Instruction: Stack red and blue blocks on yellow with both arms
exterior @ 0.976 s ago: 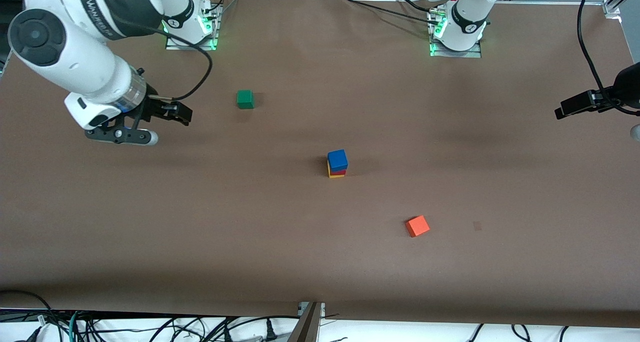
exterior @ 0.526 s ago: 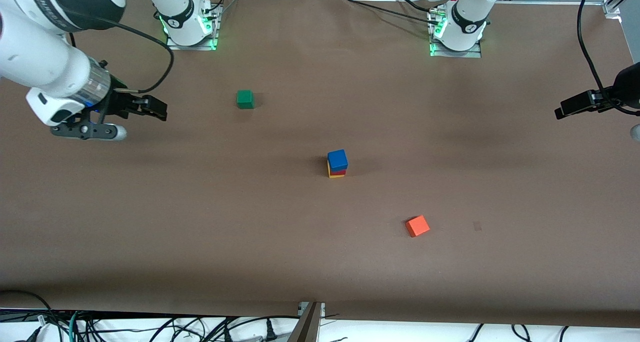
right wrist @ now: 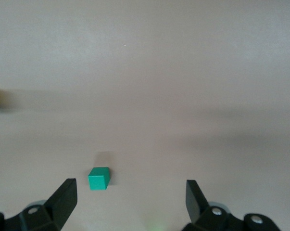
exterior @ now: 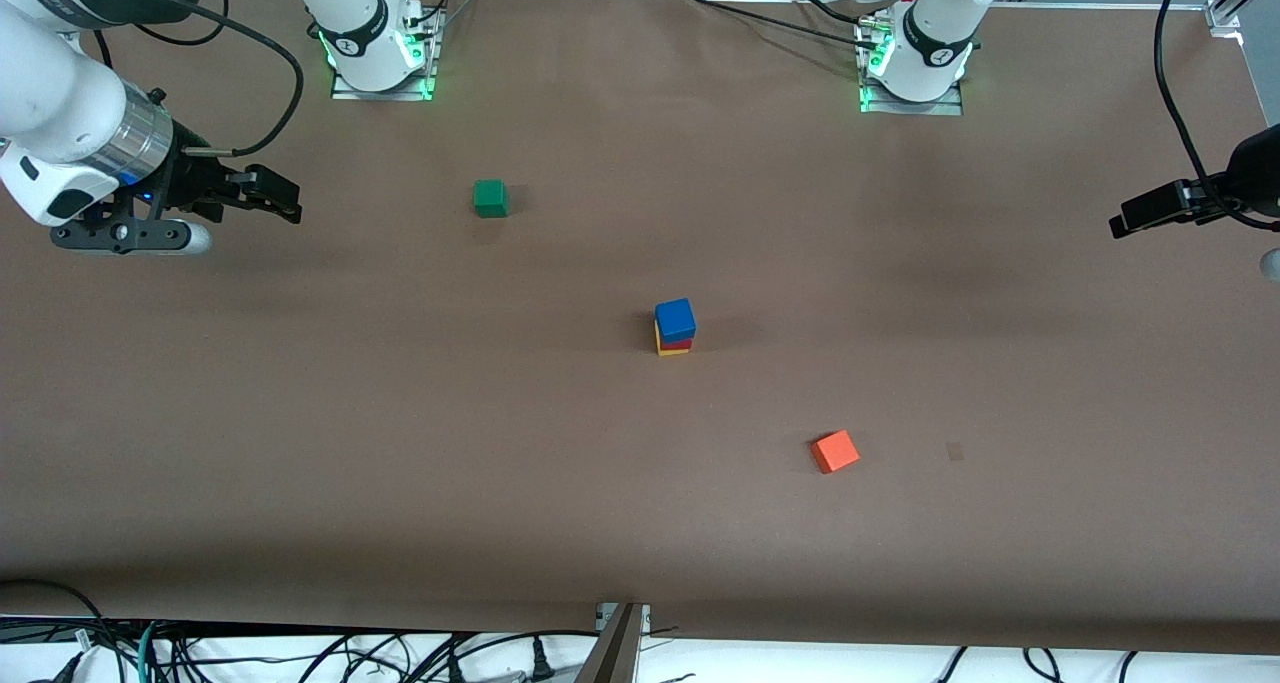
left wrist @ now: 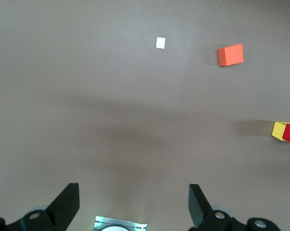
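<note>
- When read from the camera's edge of the table (exterior: 300, 463) toward the bases, with twelve o'clock pointing at the bases, begins with the orange cube (exterior: 834, 452): alone, lying turned a little, at about four o'clock from the tower and well apart from it. Not part of the job.
- Next, mid-table, the tower: yellow (exterior: 670, 350) at the bottom on the table, red block (exterior: 678, 343) on it, blue block (exterior: 675, 319) on top. Touching, upright, the blue shifted slightly toward one o'clock over the two below. Looks finished, judging by the task.
- Handling, as a judgement: small, matte, stiff cubes, probably light and not slippery or fragile. Best taken across two opposite flat side faces, from above. As a tower, easy to knock over, so better left untouched.
- Then the green cube (exterior: 490, 198), at about ten o'clock from the tower, well apart, untouched.
- Right gripper (exterior: 278, 193): spread wide, holding nothing, up over bare table at nine o'clock from the green cube, toward the right arm's end.
- Left gripper (left wrist: 132, 186): likewise spread and bare, over the edge at the left arm's end, about two o'clock from the tower, waiting.
- Containers: no tray, bin or box in view, so nothing to report inside one.
</note>
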`<state>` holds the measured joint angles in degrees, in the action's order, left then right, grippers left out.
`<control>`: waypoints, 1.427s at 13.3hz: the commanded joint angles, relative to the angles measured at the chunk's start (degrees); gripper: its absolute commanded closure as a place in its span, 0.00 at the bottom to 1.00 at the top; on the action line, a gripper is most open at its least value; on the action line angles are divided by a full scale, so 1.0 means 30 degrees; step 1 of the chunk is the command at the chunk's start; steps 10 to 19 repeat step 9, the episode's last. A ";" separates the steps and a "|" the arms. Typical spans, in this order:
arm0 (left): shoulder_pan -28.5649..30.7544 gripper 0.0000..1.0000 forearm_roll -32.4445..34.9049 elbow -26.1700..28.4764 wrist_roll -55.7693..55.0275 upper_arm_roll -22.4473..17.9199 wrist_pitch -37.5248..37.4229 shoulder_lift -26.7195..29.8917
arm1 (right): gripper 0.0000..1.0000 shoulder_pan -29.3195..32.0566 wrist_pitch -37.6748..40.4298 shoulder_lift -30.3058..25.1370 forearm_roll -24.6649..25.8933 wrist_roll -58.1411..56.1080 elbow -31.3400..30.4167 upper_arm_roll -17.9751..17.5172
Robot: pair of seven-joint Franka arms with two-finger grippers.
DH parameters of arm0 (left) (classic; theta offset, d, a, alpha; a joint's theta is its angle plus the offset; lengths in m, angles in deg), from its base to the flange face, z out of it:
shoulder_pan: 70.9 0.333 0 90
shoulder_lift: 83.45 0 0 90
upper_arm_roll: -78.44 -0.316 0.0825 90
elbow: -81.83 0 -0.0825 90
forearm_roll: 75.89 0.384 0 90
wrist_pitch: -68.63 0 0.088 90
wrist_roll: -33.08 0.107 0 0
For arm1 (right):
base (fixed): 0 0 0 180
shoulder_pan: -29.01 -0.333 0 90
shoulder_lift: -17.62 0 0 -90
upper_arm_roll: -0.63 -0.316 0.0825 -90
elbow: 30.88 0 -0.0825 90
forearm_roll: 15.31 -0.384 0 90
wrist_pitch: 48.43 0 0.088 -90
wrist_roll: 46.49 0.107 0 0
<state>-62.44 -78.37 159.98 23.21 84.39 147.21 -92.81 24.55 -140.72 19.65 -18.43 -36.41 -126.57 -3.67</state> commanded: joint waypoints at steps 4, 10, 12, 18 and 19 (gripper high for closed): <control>-0.0066 0.00 -0.0051 -0.0067 0.0241 -0.0052 0.0026 0.0046 | 0.00 0.0257 0.0877 -0.0737 0.0133 -0.1133 0.0051 0.0554; -0.0066 0.00 -0.0080 -0.0067 0.0241 -0.0052 0.0026 -0.0012 | 0.00 0.0286 0.0909 -0.0707 0.0133 -0.1162 0.0257 0.0789; -0.0066 0.00 -0.0080 -0.0067 0.0241 -0.0052 0.0026 -0.0012 | 0.00 0.0286 0.0909 -0.0707 0.0133 -0.1162 0.0257 0.0789; -0.0066 0.00 -0.0080 -0.0067 0.0241 -0.0052 0.0026 -0.0012 | 0.00 0.0286 0.0909 -0.0707 0.0133 -0.1162 0.0257 0.0789; -0.0066 0.00 -0.0080 -0.0067 0.0241 -0.0052 0.0026 -0.0012 | 0.00 0.0286 0.0909 -0.0707 0.0133 -0.1162 0.0257 0.0789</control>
